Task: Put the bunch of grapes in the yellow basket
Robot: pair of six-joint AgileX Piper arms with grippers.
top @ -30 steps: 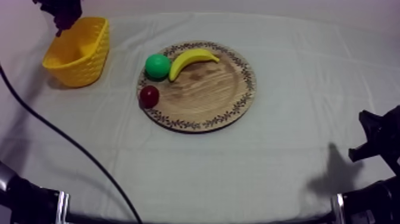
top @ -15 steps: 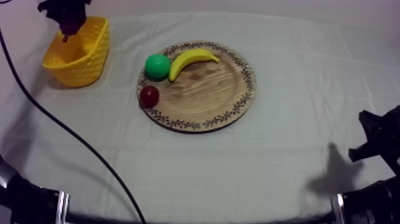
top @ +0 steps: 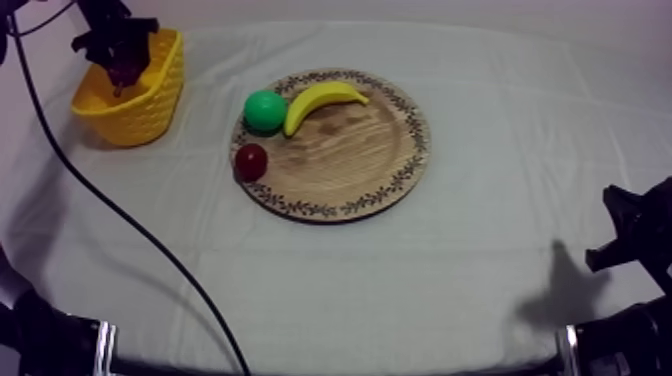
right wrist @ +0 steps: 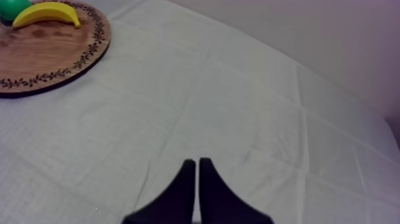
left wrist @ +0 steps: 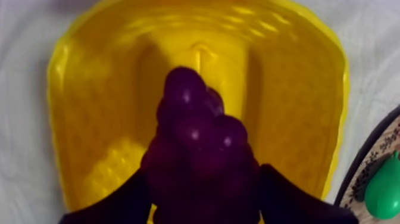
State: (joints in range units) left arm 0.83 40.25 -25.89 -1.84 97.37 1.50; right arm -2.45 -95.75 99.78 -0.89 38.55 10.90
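The dark purple bunch of grapes hangs over the inside of the yellow basket, and my left gripper is opening around it. From above, the left gripper sits over the basket at the table's far left, the grapes just inside its rim. The round wooden board lies mid-table. My right gripper is shut on nothing, its fingers together over bare cloth, low at the right edge.
On the board's left part lie a banana and a green pear. A small red fruit rests at the board's left rim. The board is far from the right gripper.
My left gripper with the grapes has moved down and a little right, from above the basket's far edge to over its inside. The right arm has not moved.
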